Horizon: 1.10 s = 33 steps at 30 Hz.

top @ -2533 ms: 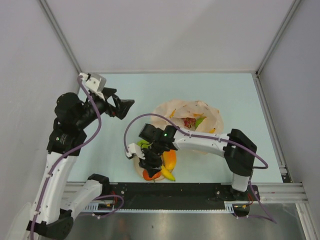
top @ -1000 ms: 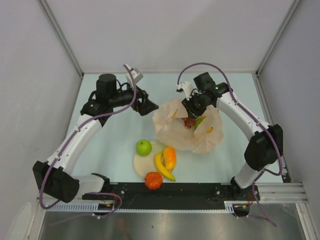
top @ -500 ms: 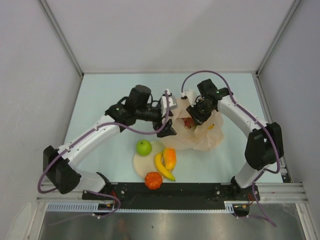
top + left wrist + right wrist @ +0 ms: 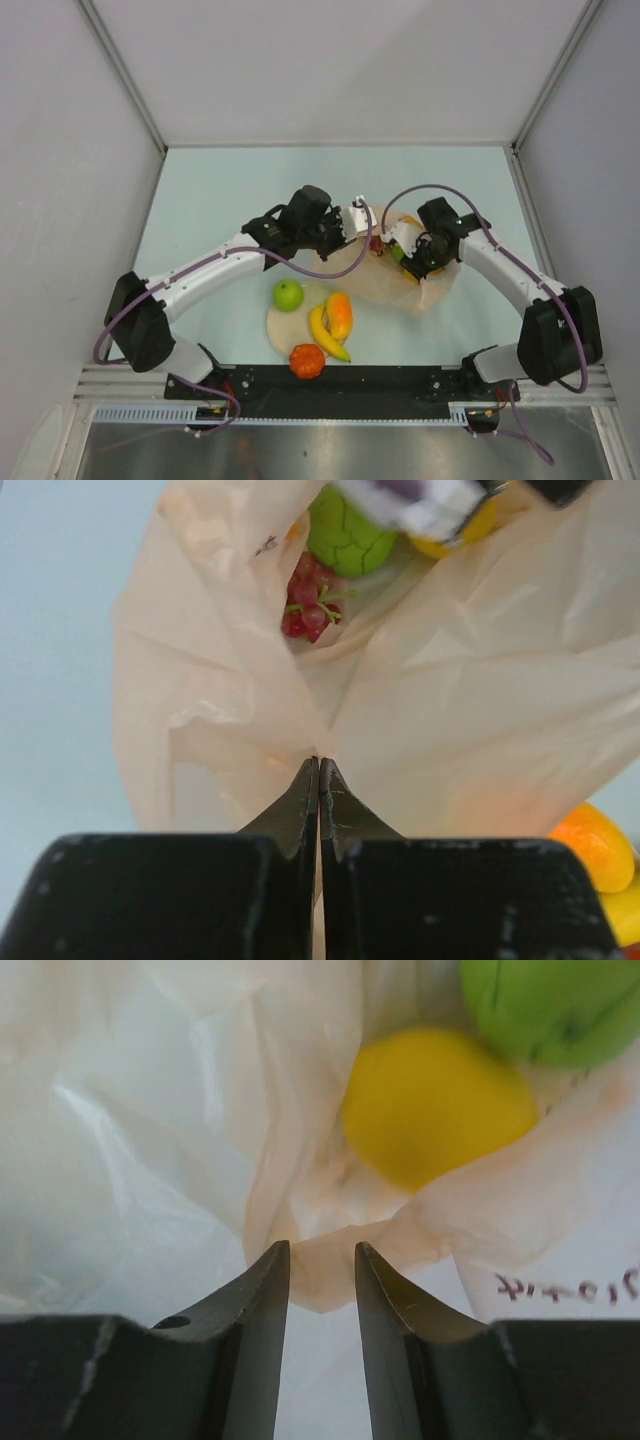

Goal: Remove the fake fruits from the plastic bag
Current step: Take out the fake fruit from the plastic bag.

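The plastic bag (image 4: 428, 292) lies crumpled right of the plate, its mouth facing the far side. My left gripper (image 4: 366, 232) is shut on a fold of the bag (image 4: 250, 670) at its left rim, jaws (image 4: 319, 765) pressed together. Inside the mouth sit a green veined piece, a grape bunch (image 4: 310, 602) and a yellow lemon (image 4: 435, 1105). My right gripper (image 4: 320, 1250) is open just short of the lemon, with a bag fold lying between its tips; from above it (image 4: 408, 258) is at the mouth's right side. The green veined piece shows beyond the lemon.
A round beige plate (image 4: 283, 325) near the front edge carries a green apple (image 4: 288, 294), a banana (image 4: 327, 336) and a mango (image 4: 340, 314). A red-orange tomato-like piece (image 4: 307, 361) rests at its front rim. Grey walls stand on three sides.
My left arm swung right across the table to the bag and its jaws closed on the film. The right gripper moved toward the bag mouth. The bag bunched up rightward.
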Motion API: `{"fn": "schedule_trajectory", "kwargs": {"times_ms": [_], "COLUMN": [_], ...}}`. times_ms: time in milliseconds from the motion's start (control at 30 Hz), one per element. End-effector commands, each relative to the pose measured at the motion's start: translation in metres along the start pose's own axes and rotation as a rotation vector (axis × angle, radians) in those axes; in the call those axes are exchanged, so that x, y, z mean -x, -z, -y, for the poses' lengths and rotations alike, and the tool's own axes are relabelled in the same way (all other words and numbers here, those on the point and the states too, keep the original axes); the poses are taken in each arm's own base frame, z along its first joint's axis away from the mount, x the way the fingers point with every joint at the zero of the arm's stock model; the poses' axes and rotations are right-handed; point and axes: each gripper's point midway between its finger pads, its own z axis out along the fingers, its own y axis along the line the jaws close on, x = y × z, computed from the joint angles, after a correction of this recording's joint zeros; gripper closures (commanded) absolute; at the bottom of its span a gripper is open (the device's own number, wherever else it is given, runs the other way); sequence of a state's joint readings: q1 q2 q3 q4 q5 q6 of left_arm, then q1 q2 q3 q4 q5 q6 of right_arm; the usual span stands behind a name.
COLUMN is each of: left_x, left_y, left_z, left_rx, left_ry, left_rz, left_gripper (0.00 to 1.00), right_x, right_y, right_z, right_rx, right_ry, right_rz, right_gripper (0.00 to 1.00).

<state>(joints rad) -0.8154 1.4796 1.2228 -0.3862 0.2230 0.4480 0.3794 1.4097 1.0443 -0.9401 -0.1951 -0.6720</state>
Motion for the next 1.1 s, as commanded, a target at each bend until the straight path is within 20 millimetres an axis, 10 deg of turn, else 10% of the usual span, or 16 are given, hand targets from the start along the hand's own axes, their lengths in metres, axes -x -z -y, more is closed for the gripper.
{"fn": "schedule_trajectory", "kwargs": {"times_ms": [0,233,433,1067], "left_x": [0.016,0.044,0.065,0.052], "left_y": [0.001,0.006,0.013,0.024], "left_z": [-0.015,0.000,-0.005,-0.024], "left_rx": [0.061,-0.017,-0.042,-0.014], "left_ry": [0.033,0.164,0.225,0.255], "left_rz": [0.039,0.132,0.171,0.160], "left_gripper": [1.00,1.00,1.00,1.00], "right_x": [-0.042,0.022,0.063,0.089], "right_y": [0.017,0.055,0.036,-0.025], "right_z": [0.013,-0.008,-0.018,0.088], "right_rx": [-0.096,-0.112,-0.095,-0.242], "right_ry": [0.108,0.289,0.409,0.302], "right_rz": [-0.079,0.198,0.262,0.178], "right_gripper": [0.64,0.53,0.53,0.29]}}
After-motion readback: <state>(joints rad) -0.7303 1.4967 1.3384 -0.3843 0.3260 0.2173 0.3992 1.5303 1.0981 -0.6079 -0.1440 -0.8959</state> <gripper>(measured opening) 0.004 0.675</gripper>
